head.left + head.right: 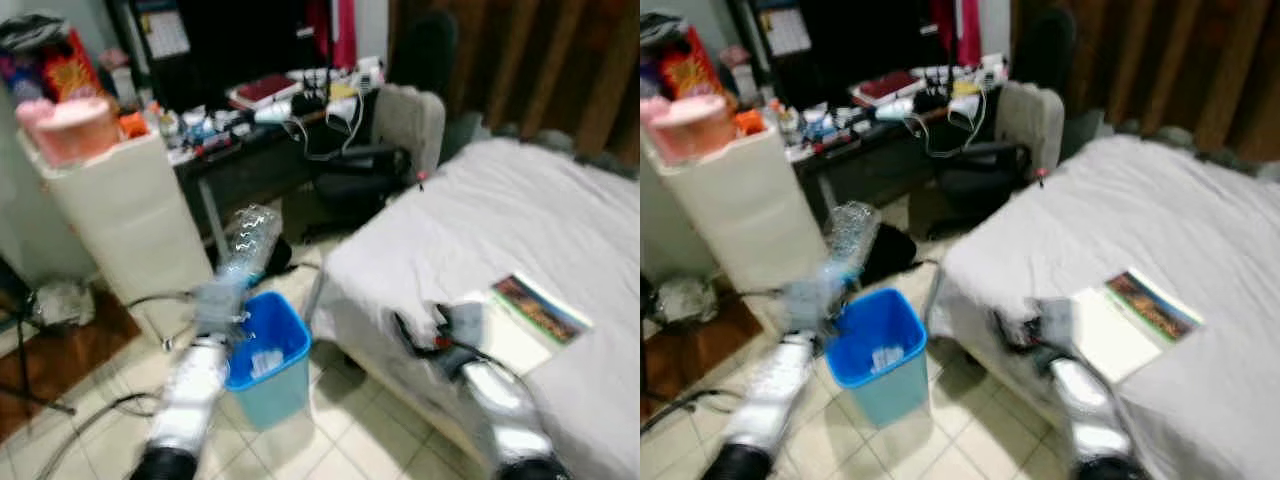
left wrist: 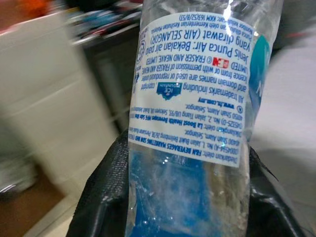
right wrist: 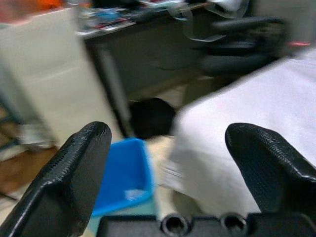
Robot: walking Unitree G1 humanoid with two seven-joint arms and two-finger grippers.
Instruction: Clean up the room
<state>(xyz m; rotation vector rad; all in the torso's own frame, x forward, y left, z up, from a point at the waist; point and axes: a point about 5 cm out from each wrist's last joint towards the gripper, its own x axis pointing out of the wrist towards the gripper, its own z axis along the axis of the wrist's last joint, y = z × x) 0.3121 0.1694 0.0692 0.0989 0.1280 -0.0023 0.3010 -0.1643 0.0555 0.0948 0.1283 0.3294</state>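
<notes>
Bottle (image 1: 243, 250): clear plastic, crumpled, white printed label with blue text; clamped in the left gripper, raised above the floor at about 11 o'clock from the blue bin, tilted with its far end toward 1 o'clock.
Left gripper (image 2: 185, 197): black fingers (image 2: 106, 197) pressed on either side of the bottle's lower part; silver arm reaching up from the bottom of the head views.
Blue bin (image 1: 290, 345): open-topped, standing on the tiled floor just beside the bed's near corner; some pale scraps inside; directly below and slightly to 5 o'clock of the bottle.
Right gripper (image 3: 168, 163): fingers spread wide apart, holding nothing; hovering at the bed's edge, at 3 o'clock from the bin.
Bed (image 1: 520, 210): white sheet, taking up the right half of the scene.
Book (image 1: 540, 308): colourful cover, lying flat on the bed beside a white sheet of paper (image 1: 505, 340), at 2 o'clock from the right gripper.
White cabinet (image 1: 130, 220): at 10 o'clock from the bin, pink tub (image 1: 70, 128) on top.
Desk (image 1: 260, 140): cluttered, at 12 o'clock, with cables hanging; dark office chair (image 1: 365, 175) beside it.
Sharpness: head views blurred.
</notes>
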